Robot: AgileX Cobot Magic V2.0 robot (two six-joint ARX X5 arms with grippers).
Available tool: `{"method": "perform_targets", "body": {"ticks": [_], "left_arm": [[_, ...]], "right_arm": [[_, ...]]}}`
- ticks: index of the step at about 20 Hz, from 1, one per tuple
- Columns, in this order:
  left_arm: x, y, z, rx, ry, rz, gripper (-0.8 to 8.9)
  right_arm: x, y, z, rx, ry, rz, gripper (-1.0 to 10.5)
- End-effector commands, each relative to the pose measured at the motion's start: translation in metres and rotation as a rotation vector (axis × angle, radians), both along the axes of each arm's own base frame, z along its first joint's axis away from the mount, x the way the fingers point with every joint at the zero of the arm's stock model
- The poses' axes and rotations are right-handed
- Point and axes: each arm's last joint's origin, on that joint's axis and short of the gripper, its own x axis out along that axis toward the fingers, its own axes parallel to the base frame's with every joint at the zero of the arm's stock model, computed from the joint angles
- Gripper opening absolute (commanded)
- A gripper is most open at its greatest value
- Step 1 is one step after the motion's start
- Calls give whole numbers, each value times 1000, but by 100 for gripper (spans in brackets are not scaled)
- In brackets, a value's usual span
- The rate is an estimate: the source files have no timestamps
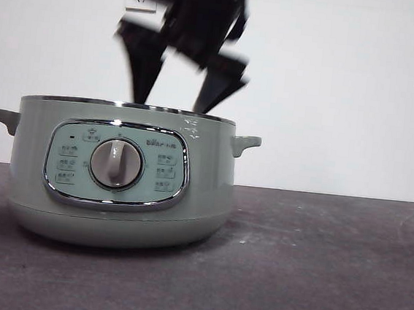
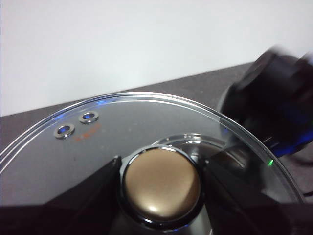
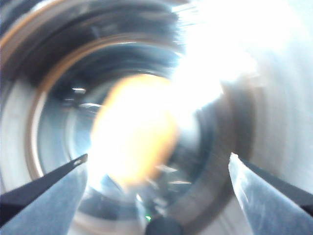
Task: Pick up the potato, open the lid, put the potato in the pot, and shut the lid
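Pot (image 1: 119, 190) stood on the table (image 1: 312, 282), uncovered. Right tool (image 1: 182, 72) hung above its mouth, jaws spread wide, gripping nothing. Potato (image 3: 134, 129) showed as a blurred orange patch inside the pot, directly beneath that tool. Left tool (image 2: 161, 183) was clamped on the knob of the lid (image 2: 73, 152), lifted clear off to the side. Judged: potato deposited; next, right tool withdraws, lid gets lowered squarely onto the rim.

- Pot (image 1: 120, 176): pale grey-green cooker, upright at left-centre of front view, uncovered, dial central.
- Lid (image 2: 98, 142): clear glass, off the pot, filling lower frame of left wrist view, knob (image 2: 161, 183) clamped between black jaws.
- Potato (image 3: 134, 129): orange-brown blur, centre of right wrist view, inside the pot.
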Motion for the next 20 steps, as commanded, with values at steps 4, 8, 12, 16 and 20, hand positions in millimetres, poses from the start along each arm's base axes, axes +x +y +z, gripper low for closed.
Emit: {"method": "perform_targets", "body": {"ticks": [4, 8, 12, 16, 20], "left_arm": [[49, -25, -3, 10, 2, -16, -9], [93, -48, -22, 34, 70, -42, -9], [129, -70, -44, 37, 127, -97, -9], [154, -88, -66, 60, 174, -115, -9], [167, -103, -84, 81, 216, -137, -9]], "right_arm": [[-38, -68, 85, 37, -97, -104, 472], [-69, -111, 131, 135, -178, -167, 472], [-94, -139, 156, 202, -243, -201, 472], [-106, -154, 167, 226, -274, -222, 472], [-108, -156, 168, 227, -276, -223, 472]]}}
